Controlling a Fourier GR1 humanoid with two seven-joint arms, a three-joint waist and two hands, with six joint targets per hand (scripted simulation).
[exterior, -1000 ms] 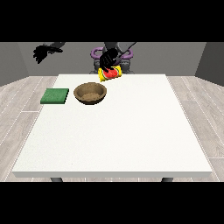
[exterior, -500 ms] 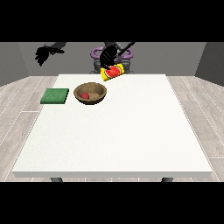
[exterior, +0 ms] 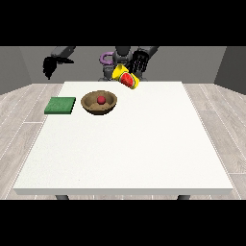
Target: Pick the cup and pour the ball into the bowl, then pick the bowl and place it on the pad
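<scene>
My hand at the view's right [exterior: 136, 62] had let go of the tipped cup [exterior: 126, 78]; the ball [exterior: 101, 99] lay in the bowl [exterior: 99, 103]; the loose cup could knock the bowl.

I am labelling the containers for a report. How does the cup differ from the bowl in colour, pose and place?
The cup is yellow with red on its outside; the bowl is brown. The cup is tipped on its side, its mouth facing up and to the left, while the bowl sits upright. The cup is loose in the air, out of the hand at the view's right; the bowl rests on the table with the red ball inside. Both are open containers.
</scene>
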